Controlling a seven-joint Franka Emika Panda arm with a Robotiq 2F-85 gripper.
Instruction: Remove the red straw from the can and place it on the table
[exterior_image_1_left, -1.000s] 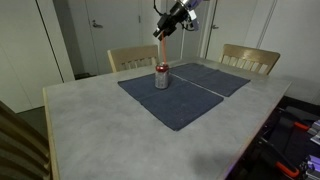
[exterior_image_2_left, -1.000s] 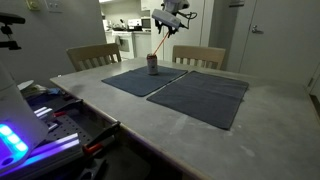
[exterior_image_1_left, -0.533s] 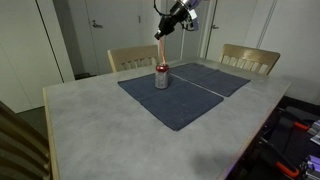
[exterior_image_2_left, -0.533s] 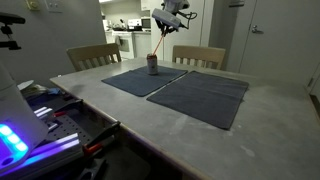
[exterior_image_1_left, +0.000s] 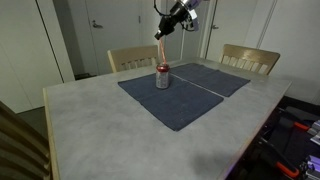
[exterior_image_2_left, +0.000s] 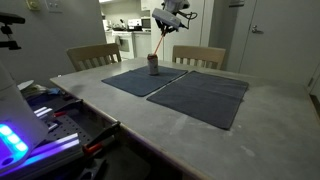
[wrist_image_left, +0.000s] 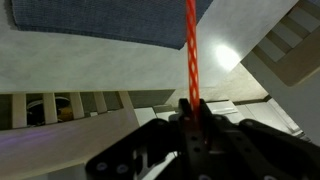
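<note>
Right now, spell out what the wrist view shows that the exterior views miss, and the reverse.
Wrist view only: a close look at the pincer closed on the red straw, which runs straight away over the table. Exterior views only: the can standing on a dark placemat, with the straw slanting from the raised pincer down to its top; whether the tip sits inside is too small to tell. Both: straw, pincer, placemat, table and wooden chairs.
</note>
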